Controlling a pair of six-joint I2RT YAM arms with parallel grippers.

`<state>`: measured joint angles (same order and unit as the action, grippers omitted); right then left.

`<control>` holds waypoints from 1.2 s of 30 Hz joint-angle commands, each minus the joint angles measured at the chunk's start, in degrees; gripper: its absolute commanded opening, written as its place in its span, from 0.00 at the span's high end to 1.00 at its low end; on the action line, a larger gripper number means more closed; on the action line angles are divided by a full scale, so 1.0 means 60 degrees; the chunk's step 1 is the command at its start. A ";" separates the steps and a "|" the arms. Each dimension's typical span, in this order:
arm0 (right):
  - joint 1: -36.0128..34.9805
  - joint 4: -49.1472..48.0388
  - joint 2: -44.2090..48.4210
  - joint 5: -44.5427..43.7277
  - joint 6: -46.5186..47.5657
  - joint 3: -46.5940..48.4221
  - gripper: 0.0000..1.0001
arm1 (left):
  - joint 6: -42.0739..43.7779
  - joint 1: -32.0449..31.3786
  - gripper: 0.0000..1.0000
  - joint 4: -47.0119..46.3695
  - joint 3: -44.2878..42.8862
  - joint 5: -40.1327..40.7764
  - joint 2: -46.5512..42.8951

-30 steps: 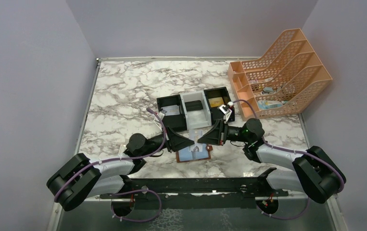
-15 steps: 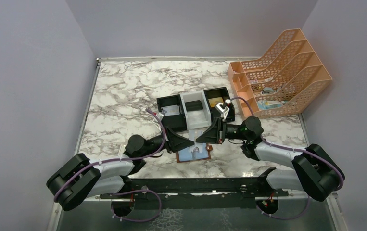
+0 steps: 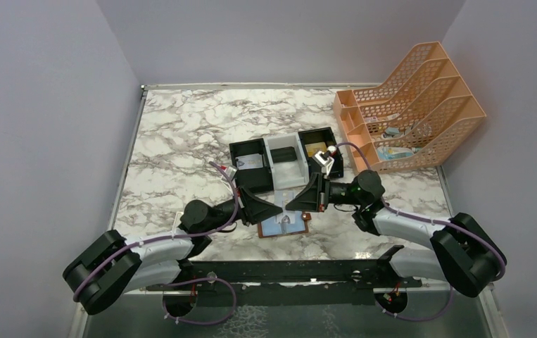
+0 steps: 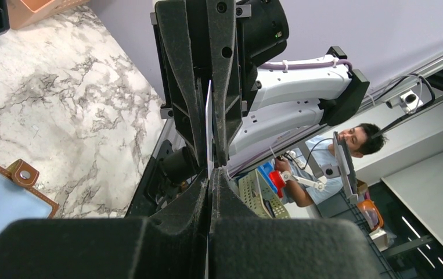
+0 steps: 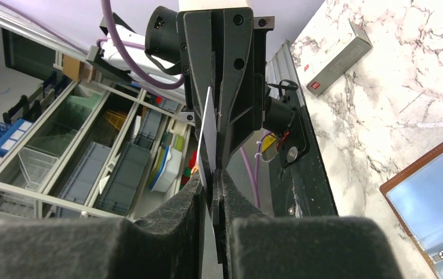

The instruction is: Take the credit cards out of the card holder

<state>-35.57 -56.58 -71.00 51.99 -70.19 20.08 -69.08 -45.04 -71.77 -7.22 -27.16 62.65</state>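
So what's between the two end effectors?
A thin pale rectangular credit card, pinched by left end effector and right end effector, edge-on in both wrist views.

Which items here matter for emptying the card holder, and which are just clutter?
Job: thin white credit card, pinched between left gripper and right gripper; open brown leather card holder with pale blue pockets.
Lying about: black-and-white three-compartment tray; gold-yellow card inside it; orange plastic file rack; long white box with red mark.
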 commanded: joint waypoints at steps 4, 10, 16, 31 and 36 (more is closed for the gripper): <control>-0.0056 0.0188 0.0274 0.0077 0.0084 -0.0023 0.97 | 0.0173 -0.0042 1.00 -0.0022 0.0194 0.0327 -0.0425; -0.0048 0.0225 0.0455 -0.0011 0.0226 -0.0084 0.99 | 0.0247 -0.0051 0.98 0.0244 0.0212 0.0289 -0.0573; -0.0048 0.2605 0.1159 -0.0847 0.1592 0.0311 0.99 | 0.0618 -0.0042 0.63 0.1649 0.0271 0.0639 -0.1225; -0.0041 0.5263 0.2349 -0.2196 0.3058 0.0594 0.99 | 0.1789 -0.0033 0.12 0.5772 -0.0302 0.1505 -0.2660; -0.0048 0.6045 0.2790 -0.2847 0.3502 0.0697 0.99 | 0.2245 -0.0036 0.03 0.6942 -0.0846 0.1694 -0.2490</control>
<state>-35.68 -25.10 -56.58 39.72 -52.93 22.22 -59.42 -45.12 -37.45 -8.47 -19.40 47.55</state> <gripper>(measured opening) 0.016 0.944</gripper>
